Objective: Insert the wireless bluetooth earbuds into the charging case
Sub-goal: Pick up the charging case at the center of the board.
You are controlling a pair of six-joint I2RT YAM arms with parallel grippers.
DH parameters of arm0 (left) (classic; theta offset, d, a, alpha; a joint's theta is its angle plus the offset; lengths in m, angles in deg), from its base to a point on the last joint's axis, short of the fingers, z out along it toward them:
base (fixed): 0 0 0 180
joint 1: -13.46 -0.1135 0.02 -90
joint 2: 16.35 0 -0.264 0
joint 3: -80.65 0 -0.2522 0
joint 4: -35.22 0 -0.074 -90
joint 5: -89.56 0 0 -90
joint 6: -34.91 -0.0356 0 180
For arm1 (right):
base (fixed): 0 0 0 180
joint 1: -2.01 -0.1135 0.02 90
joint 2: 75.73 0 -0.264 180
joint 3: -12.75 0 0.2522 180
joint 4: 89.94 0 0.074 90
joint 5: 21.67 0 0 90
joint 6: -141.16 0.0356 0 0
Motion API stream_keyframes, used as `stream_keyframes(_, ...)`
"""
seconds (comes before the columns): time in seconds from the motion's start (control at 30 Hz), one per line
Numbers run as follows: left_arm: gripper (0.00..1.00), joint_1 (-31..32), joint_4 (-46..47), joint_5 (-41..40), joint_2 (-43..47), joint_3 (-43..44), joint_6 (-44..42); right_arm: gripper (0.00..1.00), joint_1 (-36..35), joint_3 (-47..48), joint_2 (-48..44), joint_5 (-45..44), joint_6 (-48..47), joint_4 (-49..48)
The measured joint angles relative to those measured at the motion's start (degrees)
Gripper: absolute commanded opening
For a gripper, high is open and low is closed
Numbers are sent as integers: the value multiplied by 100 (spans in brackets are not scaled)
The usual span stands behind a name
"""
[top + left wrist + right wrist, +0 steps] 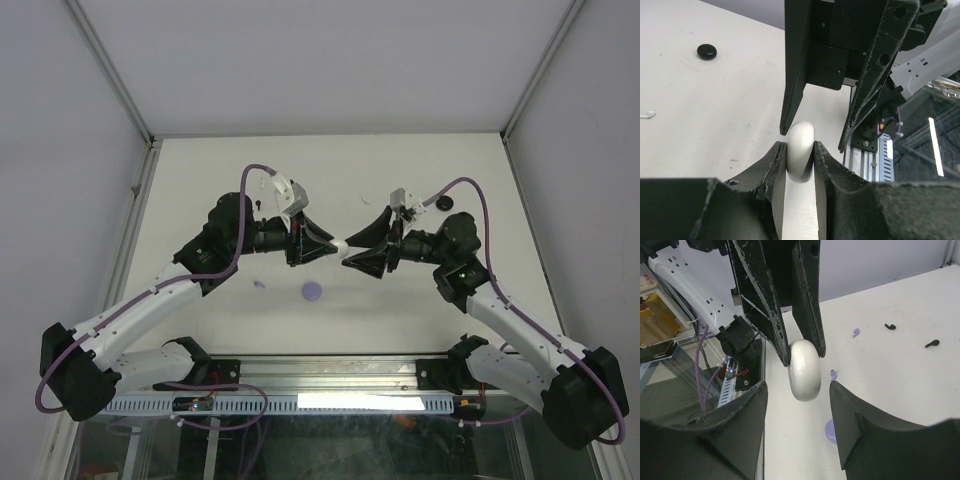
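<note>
A round white charging case (801, 152) is clamped edge-on between the fingertips of my left gripper (800, 146), above the table. My right gripper (799, 390) is open, its fingers on either side of the same case (805, 370) without touching it. From above, both grippers meet at mid-table: left (332, 246), right (350, 251), the case (343, 246) between them. Two lavender earbuds (855, 332) (833, 373) and two black earbuds (890, 326) (932, 344) lie on the table. A white earbud (647, 114) lies apart.
A lavender case (312, 291) lies on the table below the grippers, also in the right wrist view (830, 431). A black case (445, 203) sits by the right arm, also in the left wrist view (706, 51). The rail (330, 372) runs along the near edge.
</note>
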Motion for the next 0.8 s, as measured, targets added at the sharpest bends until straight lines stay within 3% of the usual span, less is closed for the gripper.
stream_keyframes(0.8, 0, 278, -1615, 168, -455, 929, -1115, 43, -107, 262, 621, 855, -153, 197)
